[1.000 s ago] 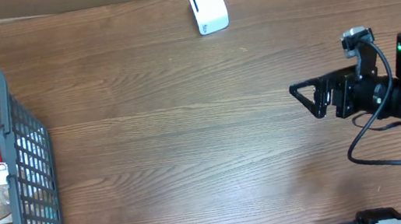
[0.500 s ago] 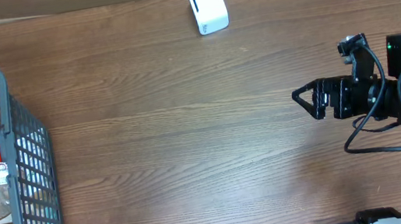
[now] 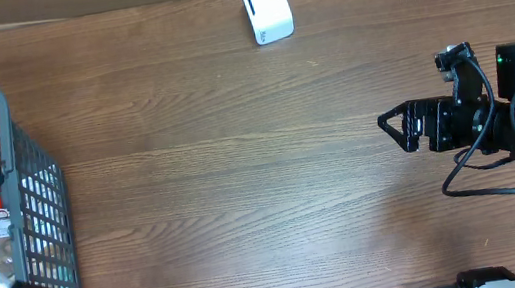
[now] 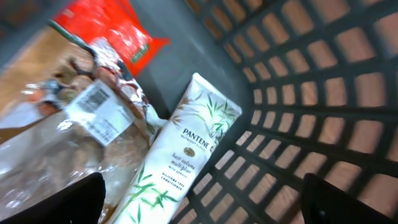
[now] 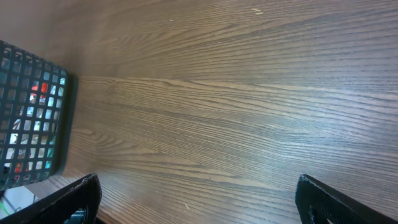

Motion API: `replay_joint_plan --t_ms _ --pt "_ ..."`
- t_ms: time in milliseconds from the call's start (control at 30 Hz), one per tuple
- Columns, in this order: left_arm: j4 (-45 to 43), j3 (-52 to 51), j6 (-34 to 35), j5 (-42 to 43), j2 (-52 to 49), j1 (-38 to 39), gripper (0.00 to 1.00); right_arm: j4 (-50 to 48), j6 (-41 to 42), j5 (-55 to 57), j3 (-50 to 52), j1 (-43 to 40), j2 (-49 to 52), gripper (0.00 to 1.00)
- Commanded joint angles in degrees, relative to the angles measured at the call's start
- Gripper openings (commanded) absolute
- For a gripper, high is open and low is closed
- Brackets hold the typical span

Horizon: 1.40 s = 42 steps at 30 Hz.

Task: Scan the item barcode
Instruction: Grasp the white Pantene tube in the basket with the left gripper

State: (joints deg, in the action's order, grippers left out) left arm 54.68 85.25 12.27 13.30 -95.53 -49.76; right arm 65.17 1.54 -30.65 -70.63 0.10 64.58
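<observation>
Left hand: I have my left hand (image 4: 204, 200) down inside the basket (image 3: 48, 234), spread wide, its two dark fingers (image 4: 56, 202) at the bottom corners of the wrist view and nothing gripped between them.

Directly below it: a white Pantene tube (image 4: 180, 155) printed with green leaves lies on a slant on the basket floor, its upper end near the mesh wall.

Beside the tube: a clear bag (image 4: 68, 143) of brownish contents touches the tube's left side and carries a white barcode label (image 4: 96, 112) facing up towards the camera.

Further in: a red packet (image 4: 115, 34) lies beyond the bag, partly under it; the view is blurred and I cannot read its print.

Basket: grey plastic mesh, standing at the far left edge of the desk (image 3: 243, 186).

Right hand: my right hand (image 3: 387, 128) hovers over bare wood on the right side of the desk, fully spread and holding nothing, pointing towards the basket and well apart from it.

Far edge: a small white device (image 3: 267, 8) stands upright near the top middle of the desk, well apart from both hands and from the basket.
</observation>
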Motion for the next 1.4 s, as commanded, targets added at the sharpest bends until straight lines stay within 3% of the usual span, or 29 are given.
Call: replay_joint_plan --t_ms 0,333,633,667,733,867,900,1133,1367 --pt "0.8 -0.4 -4.6 3.3 -4.9 0.0 0.9 -0.2 0.0 1.3 -1.4 0.2 -0.2 1.0" --pt "4.6 -0.6 -5.3 0.6 -13.9 0.4 0.77 -0.1 0.0 1.3 -1.4 0.2 -0.2 1.0" --pt "3.6 -6.5 -2.8 -8.0 -18.5 2.9 0.74 0.3 0.0 1.3 -1.4 0.2 -0.2 1.0" --pt "3.4 -7.0 -2.8 -8.0 -18.6 2.9 0.68 0.4 0.0 1.3 -1.4 0.2 -0.2 1.0" --pt "3.1 -7.4 -2.8 -8.0 -18.6 2.9 0.43 0.5 0.0 1.3 -1.4 0.2 -0.2 1.0" --pt "3.2 -6.8 -2.8 -7.9 -18.6 2.9 0.08 0.5 0.0 1.3 -1.4 0.2 -0.2 1.0" --pt "3.2 -6.3 -2.8 -7.7 -18.6 2.9 0.04 0.6 0.0 1.3 -1.4 0.2 -0.2 1.0" --pt "13.0 8.1 -1.1 -6.2 -18.6 2.9 0.04 1.3 0.0 1.3 -1.4 0.2 -0.2 1.0" --pt "29.9 34.9 -0.6 -5.8 -18.6 3.0 0.04 1.2 0.0 1.3 -1.4 0.2 -0.2 1.0"
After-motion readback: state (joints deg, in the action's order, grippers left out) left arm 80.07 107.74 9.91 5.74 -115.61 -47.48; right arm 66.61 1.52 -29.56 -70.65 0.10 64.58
